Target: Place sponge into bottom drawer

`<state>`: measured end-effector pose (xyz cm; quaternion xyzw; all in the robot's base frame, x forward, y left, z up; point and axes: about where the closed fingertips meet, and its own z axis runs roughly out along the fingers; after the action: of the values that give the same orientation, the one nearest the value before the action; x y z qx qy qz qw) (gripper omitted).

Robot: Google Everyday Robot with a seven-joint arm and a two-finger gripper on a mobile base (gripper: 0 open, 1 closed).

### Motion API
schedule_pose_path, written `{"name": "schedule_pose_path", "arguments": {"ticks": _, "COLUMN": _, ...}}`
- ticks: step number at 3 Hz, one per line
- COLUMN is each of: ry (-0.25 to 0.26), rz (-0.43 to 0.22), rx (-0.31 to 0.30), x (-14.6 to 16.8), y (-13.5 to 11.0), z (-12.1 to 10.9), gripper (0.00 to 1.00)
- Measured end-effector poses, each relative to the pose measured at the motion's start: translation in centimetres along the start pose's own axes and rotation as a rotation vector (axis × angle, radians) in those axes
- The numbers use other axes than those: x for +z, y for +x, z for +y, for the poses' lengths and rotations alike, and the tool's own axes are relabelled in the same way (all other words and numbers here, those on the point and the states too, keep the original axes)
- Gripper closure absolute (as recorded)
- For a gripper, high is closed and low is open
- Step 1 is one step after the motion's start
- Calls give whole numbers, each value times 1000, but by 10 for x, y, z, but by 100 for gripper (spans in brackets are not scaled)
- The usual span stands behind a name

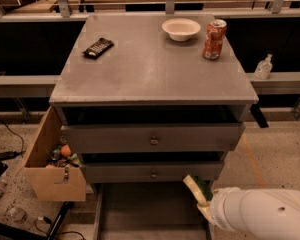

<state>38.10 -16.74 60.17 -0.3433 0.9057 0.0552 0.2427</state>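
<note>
Above bottom drawer (140, 211) of three: one gripper (199, 198), one sponge (205, 188) in its pinch.

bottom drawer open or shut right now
Open: the bottom drawer is pulled out past the middle drawer above it, with its grey tray floor showing. The gripper hangs over its right side.

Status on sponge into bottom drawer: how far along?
Done: the bottom drawer is pulled out, and the sponge is gripped in the hand. In hand: the hand is at the open drawer's right side, just below the middle drawer. Left: lower the sponge over the tray and release it; it is not in the drawer yet.
</note>
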Motion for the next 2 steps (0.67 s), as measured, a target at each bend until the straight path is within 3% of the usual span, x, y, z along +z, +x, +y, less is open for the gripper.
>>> {"name": "schedule_pose_path", "arguments": {"ticks": 1, "ry": -61, "rz": 77, "rx": -38, "x": 57, "y": 50, "z": 27, "gripper": 100}}
{"name": "schedule_pose_path", "arguments": {"ticks": 2, "ry": -84, "rz": 86, "rx": -64, "x": 77, "y": 55, "z": 35, "gripper": 100}}
